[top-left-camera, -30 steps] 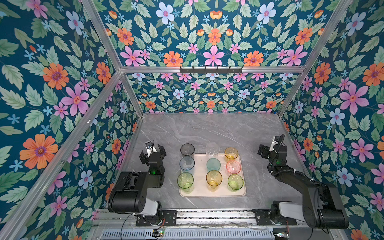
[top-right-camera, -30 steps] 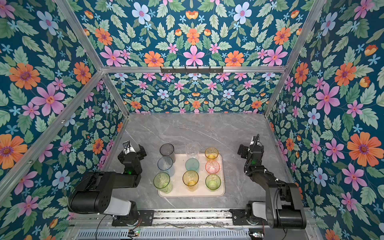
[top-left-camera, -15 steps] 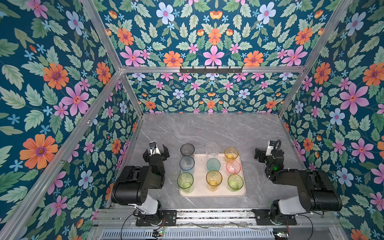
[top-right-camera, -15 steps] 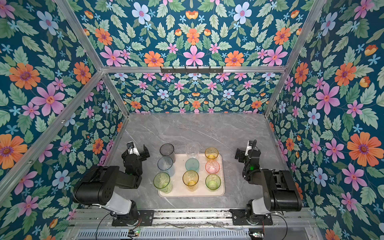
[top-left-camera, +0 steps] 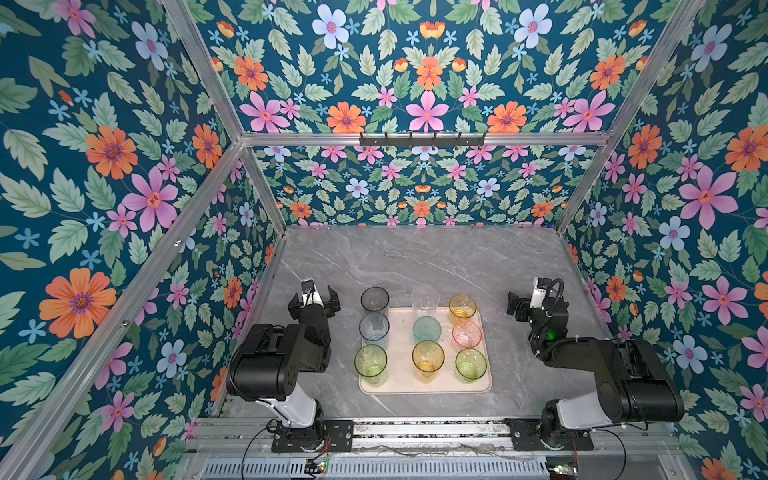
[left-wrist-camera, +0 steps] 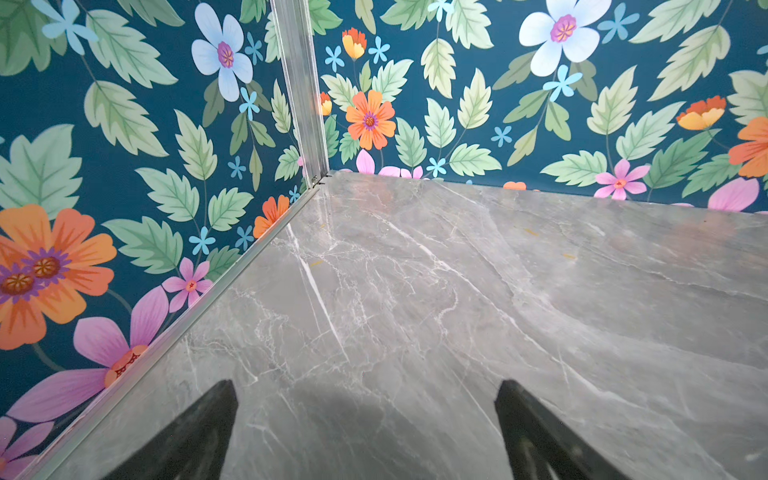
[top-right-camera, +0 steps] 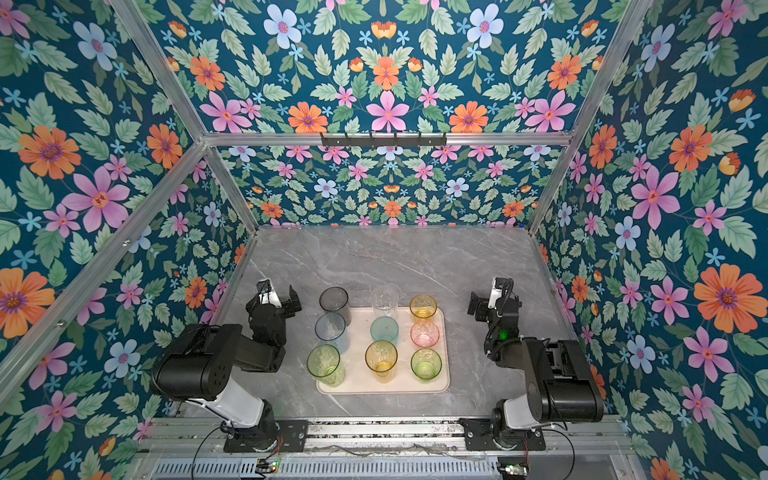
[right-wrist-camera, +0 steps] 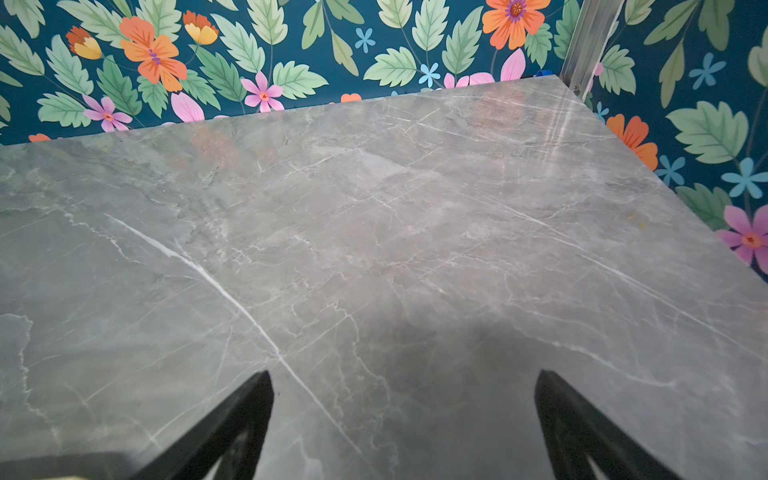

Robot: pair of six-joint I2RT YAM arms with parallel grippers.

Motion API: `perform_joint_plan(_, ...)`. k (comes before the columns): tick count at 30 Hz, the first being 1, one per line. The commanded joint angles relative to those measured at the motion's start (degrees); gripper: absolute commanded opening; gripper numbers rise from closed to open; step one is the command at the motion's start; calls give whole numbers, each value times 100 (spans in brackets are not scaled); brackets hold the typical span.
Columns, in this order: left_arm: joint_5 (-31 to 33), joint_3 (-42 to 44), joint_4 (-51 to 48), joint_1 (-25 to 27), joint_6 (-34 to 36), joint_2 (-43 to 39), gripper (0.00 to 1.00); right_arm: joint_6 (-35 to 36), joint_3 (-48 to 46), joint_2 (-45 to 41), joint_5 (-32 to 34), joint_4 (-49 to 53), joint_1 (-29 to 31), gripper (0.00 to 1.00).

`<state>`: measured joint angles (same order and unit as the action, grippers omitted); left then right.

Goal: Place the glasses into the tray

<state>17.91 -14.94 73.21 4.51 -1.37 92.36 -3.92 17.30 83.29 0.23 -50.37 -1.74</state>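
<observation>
The pale pink tray (top-left-camera: 401,384) (top-right-camera: 357,384) lies front and centre on the table in both top views. Several glasses stand upright on it in three rows: smoky grey (top-left-camera: 374,298), clear (top-left-camera: 424,296) and amber (top-left-camera: 462,306) at its far edge, pale blue (top-left-camera: 374,328), teal (top-left-camera: 427,329) and pink (top-left-camera: 466,333) in the middle, green (top-left-camera: 370,361), amber (top-left-camera: 428,356) and green (top-left-camera: 471,363) in front. My left gripper (top-left-camera: 314,302) (left-wrist-camera: 366,384) is open and empty, left of the tray. My right gripper (top-left-camera: 530,303) (right-wrist-camera: 404,374) is open and empty, right of it.
Both wrist views show only bare grey marble table (left-wrist-camera: 457,291) (right-wrist-camera: 374,208) and floral walls. Aluminium frame posts (left-wrist-camera: 303,104) (right-wrist-camera: 590,45) stand at the back corners. A black hook rail (top-left-camera: 422,139) hangs on the back wall.
Both arms have moved only slightly. Both grippers stay open. The glasses and tray have not moved.
</observation>
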Motion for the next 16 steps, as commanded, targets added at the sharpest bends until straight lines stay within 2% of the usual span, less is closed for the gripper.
perform_joint_plan(1, -35, -12, 44, -11, 48, -5, 100, 76, 15, 3, 3, -229, -2, 99)
perform_joint_plan(16, -176, -27, 10, -91, 22, -12, 100, 76, 11, 3, 3, -230, -2, 99)
